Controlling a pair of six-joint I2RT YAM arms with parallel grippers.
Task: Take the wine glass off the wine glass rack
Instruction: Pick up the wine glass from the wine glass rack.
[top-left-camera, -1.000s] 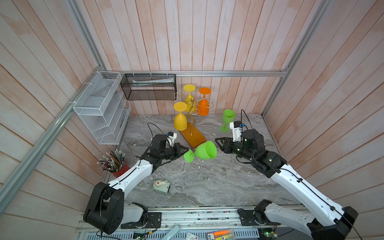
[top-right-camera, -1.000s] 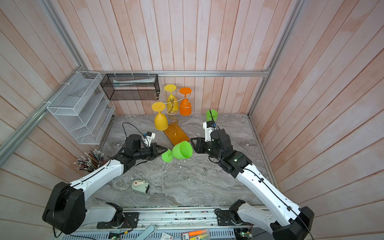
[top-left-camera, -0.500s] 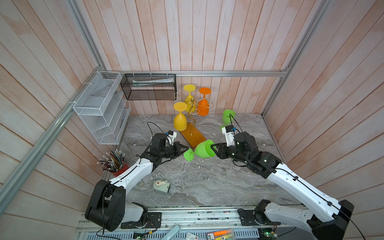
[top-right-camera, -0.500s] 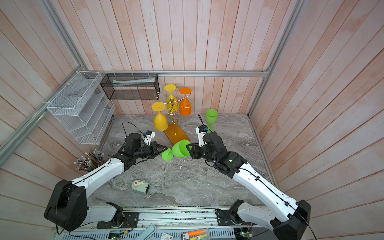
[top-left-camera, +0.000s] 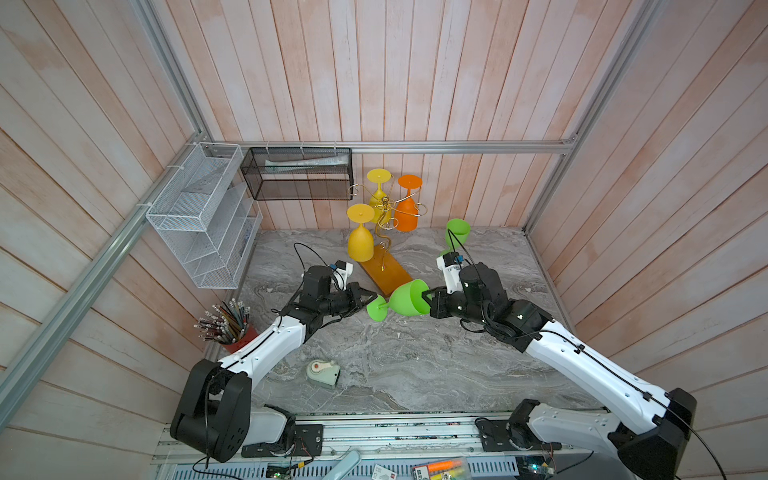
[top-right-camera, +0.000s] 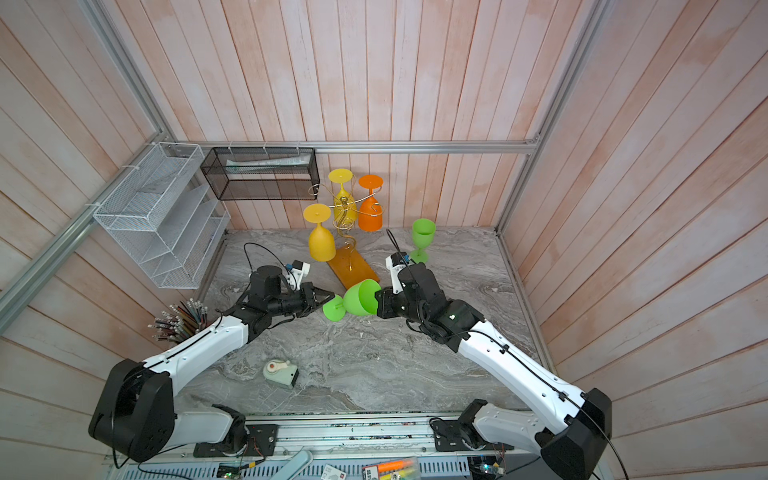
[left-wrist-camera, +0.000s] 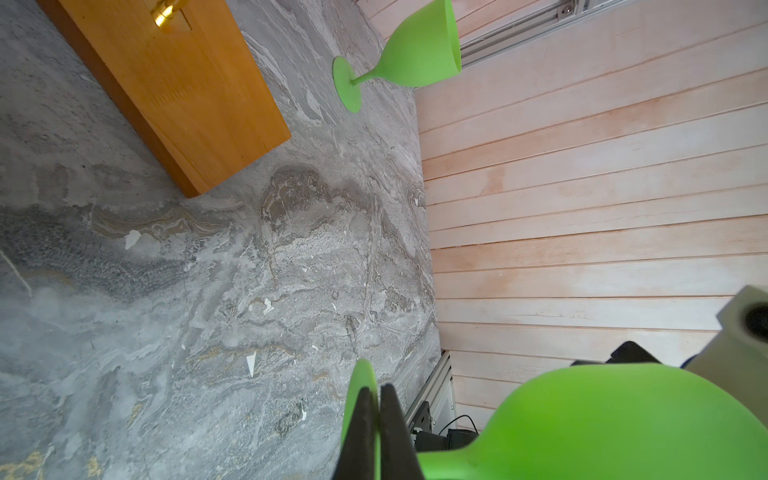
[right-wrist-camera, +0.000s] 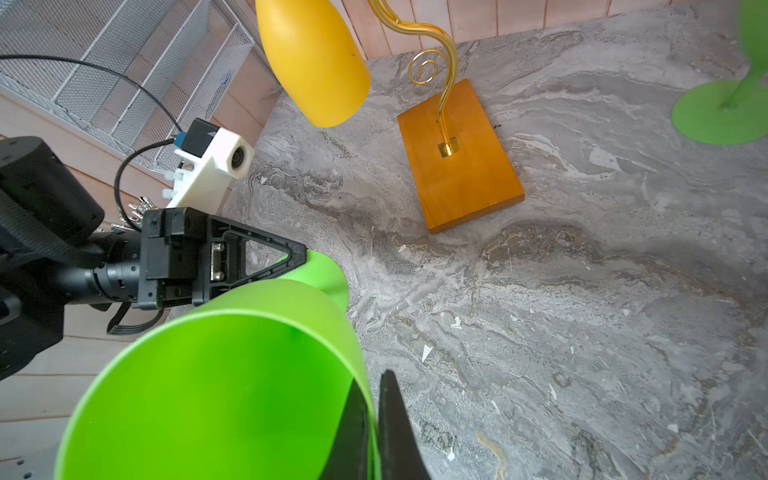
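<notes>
Two grippers share green wine glass (top-left-camera: 405, 299), held sideways just in front of wine glass rack (top-left-camera: 388, 274) base. Foot disc pinched by left gripper (top-left-camera: 372, 297), bowl rim pinched by right gripper (top-left-camera: 424, 296). Likely light, stiff, smooth plastic; stem safest hold.

table (top-left-camera: 419, 374), rack (top-left-camera: 387, 272), upright green glass (top-left-camera: 457, 232), tape dispenser (top-left-camera: 323, 372)

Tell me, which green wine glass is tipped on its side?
The green plastic wine glass held sideways, left gripper on its foot, right gripper on its rim. The other green wine glass stands upright on the grey table.
</notes>
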